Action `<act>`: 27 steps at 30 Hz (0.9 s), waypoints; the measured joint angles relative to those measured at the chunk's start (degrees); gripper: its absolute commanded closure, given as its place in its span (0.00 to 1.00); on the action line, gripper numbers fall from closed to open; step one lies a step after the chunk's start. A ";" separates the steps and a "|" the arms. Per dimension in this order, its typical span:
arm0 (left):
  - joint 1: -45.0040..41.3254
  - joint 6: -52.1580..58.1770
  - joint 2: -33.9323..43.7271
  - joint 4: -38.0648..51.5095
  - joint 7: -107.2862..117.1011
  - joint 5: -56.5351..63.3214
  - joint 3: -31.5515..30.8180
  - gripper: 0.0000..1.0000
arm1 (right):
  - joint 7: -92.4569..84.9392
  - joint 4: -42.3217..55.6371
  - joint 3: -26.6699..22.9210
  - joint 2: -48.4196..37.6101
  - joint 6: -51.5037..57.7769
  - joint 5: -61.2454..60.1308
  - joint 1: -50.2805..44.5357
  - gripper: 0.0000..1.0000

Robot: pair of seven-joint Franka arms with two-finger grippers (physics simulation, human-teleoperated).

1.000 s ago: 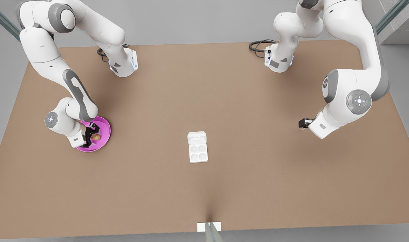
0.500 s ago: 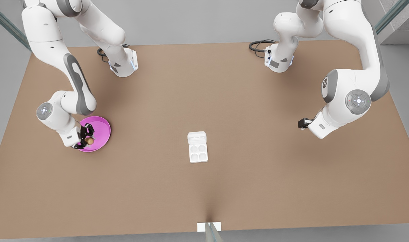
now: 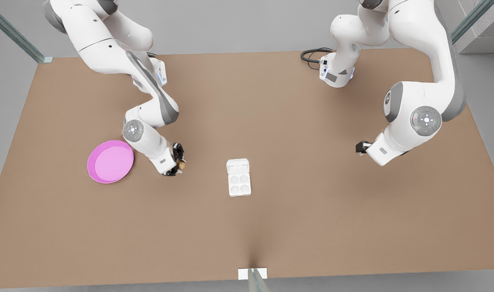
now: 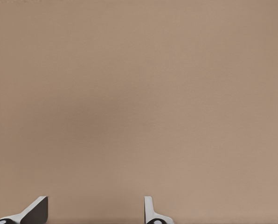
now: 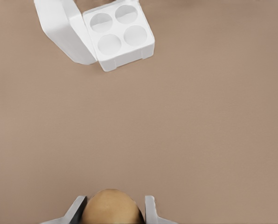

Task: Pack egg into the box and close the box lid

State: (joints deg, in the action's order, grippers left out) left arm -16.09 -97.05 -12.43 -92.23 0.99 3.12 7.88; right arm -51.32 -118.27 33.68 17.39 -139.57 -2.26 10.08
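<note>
The tan-brown egg [image 3: 182, 165] hangs above the bare table, with my right gripper [image 3: 178, 160] shut on it, on the front view's left. In the right wrist view the egg [image 5: 111, 206] sits between the two fingers [image 5: 76, 209]. The white box [image 3: 239, 184] lies open at the table's middle, to the right of that gripper in the front view, with four cups bare. Its lid [image 3: 237, 166] stands tilted open behind the tray. The right wrist view has the box [image 5: 120, 35] and lid [image 5: 62, 28] ahead. My left gripper [image 3: 359, 147] waits open at the front view's right, its fingers [image 4: 36, 212] above bare table.
A round pink plate [image 3: 110, 161] lies on the brown table [image 3: 312, 211] at the front view's left, with nothing in it. Both arm bases and a black cable [image 3: 312, 54] stand along the far edge. A small white bracket [image 3: 252, 273] sits at the near edge.
My right gripper lifted the egg off the pink plate and carried it rightward in the front view, toward the box. The left arm shifted only slightly.
</note>
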 measured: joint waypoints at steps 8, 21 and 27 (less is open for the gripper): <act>0.06 0.80 -0.03 -0.08 0.17 0.01 0.10 0.00 | 13.84 16.93 -10.47 11.60 0.39 1.50 -18.77 0.58; 0.09 1.30 -0.07 -0.09 0.40 0.01 0.11 0.00 | 27.85 34.56 -15.44 22.93 4.38 3.43 -26.41 0.58; 0.26 1.35 -0.14 -0.16 0.46 0.07 0.13 0.00 | 36.24 38.30 -15.66 25.74 7.19 3.37 -28.27 0.58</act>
State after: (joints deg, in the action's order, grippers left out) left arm -15.83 -95.69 -12.57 -92.38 1.45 3.18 8.01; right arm -15.08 -79.97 18.02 43.12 -132.38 1.11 -18.19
